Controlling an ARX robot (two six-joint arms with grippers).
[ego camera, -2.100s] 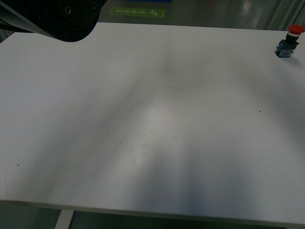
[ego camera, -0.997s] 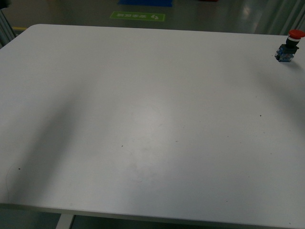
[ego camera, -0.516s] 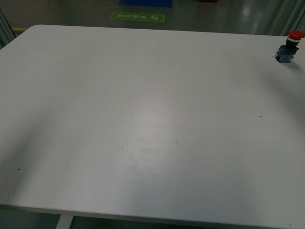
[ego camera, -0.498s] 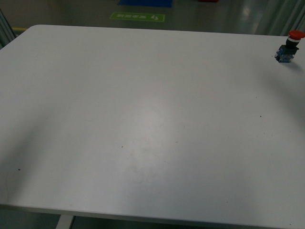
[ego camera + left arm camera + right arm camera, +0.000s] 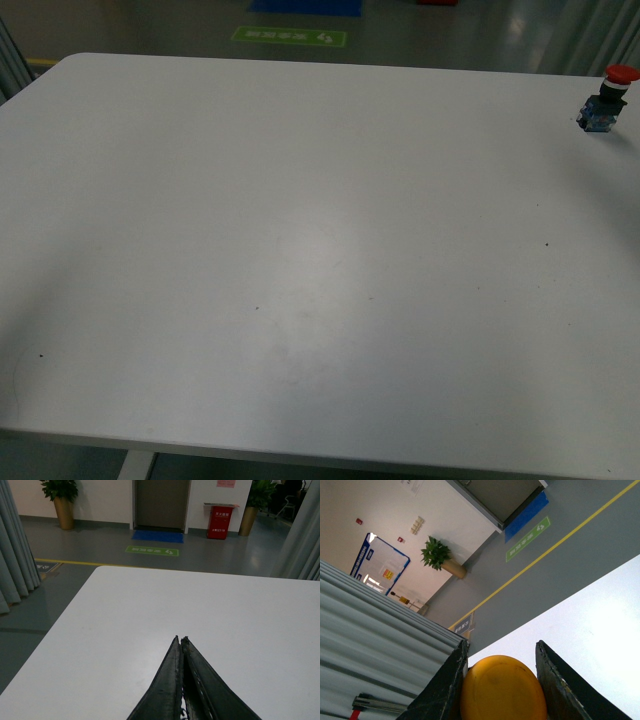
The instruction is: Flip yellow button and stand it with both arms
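One gripper works: right gripper (image 5: 501,650) clasps the yellow button (image 5: 502,690) by its cap, likely for flipping; left gripper (image 5: 180,640) clenched empty.

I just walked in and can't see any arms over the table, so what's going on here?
The right gripper has the yellow button clamped between its jaws, out of the front view. The left gripper hangs over the white table with its jaws shut on nothing. A red-capped switch stands upright near the table's far right corner. The yellow button has not yet been stood on the table.
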